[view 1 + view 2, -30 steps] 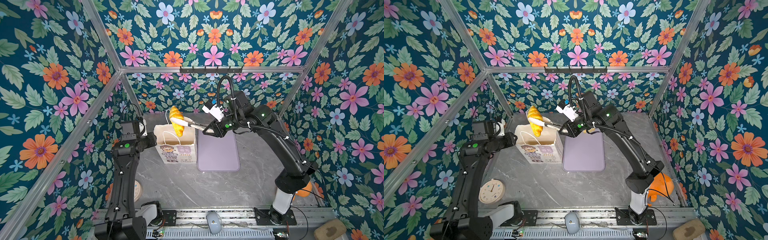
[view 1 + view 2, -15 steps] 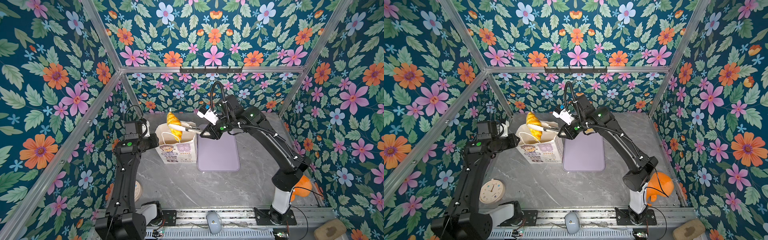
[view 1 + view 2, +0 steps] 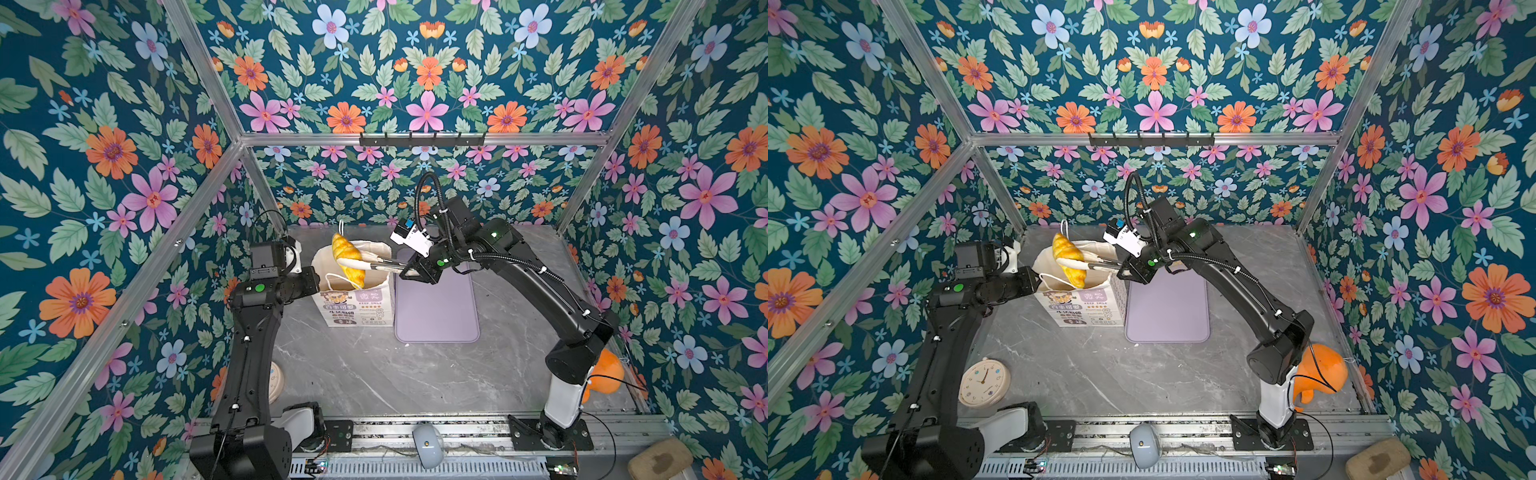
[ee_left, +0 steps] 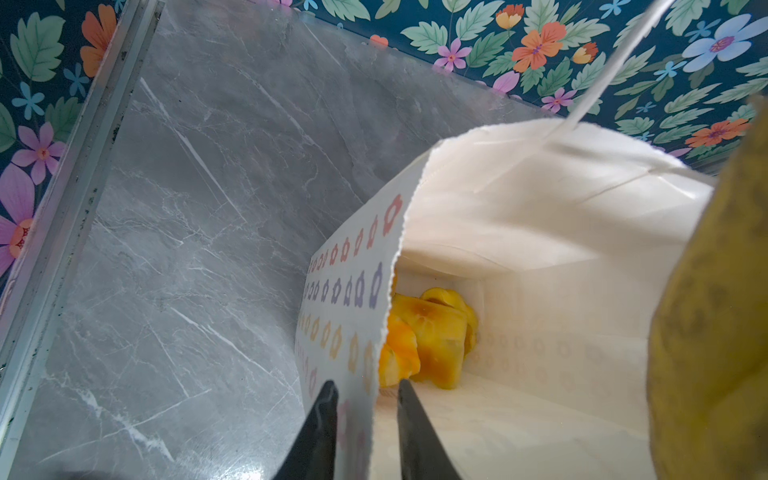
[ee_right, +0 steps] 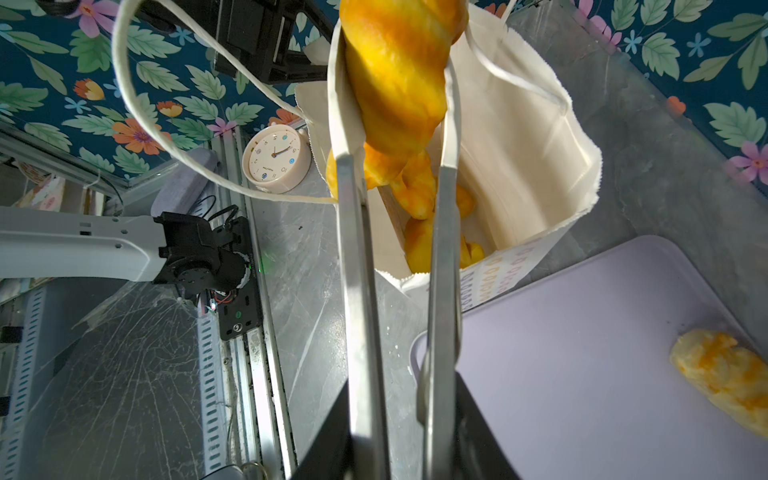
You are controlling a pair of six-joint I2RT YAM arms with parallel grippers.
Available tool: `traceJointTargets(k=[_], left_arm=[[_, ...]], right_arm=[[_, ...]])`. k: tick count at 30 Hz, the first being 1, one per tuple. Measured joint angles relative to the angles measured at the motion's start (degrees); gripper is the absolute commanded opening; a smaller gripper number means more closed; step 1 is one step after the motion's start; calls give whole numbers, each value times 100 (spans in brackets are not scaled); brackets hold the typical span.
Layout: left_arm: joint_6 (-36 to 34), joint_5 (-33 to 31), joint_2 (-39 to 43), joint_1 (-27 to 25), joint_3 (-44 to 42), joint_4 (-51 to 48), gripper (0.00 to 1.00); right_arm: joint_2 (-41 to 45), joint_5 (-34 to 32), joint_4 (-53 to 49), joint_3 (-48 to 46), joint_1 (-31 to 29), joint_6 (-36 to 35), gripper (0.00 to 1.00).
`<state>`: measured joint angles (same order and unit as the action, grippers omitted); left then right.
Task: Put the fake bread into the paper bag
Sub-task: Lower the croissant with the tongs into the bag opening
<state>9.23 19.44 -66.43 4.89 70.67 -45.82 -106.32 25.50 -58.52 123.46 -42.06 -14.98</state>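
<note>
A white upright paper carrier bag (image 3: 357, 305) stood far and left of middle on the grey marble-look tabletop (image 3: 374, 374), a flat lilac rectangular tray (image 3: 436, 307) just beside it on the right. Above the bag's mouth hung a glossy golden twisted toy bread (image 3: 348, 259), between the tips of long metal tongs (image 3: 376, 262) reaching in from the right gripper (image 3: 411, 272) over the tray's far end. More golden toy breads (image 4: 432, 332) lay in the bag's bottom; a crumbed oval toy roll (image 5: 723, 374) lay on the tray. The left gripper (image 4: 363, 390) straddled the bag's left wall. A round cream clock (image 3: 984, 382) lay near left, an orange plush lump (image 3: 1320, 370) near right.
</note>
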Motion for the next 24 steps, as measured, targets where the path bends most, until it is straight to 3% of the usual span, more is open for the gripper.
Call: traceJointTargets(k=[7, 16, 24], left_arm=[[70, 4, -7, -2, 9, 52, 27], [83, 24, -9, -17, 15, 76, 27], [83, 37, -17, -28, 120, 76, 26]], right_arm=[[330, -118, 280, -153, -24, -216, 27], [1032, -153, 1554, -1659, -85, -1071, 27], [1016, -149, 1958, -1803, -87, -1801, 28]])
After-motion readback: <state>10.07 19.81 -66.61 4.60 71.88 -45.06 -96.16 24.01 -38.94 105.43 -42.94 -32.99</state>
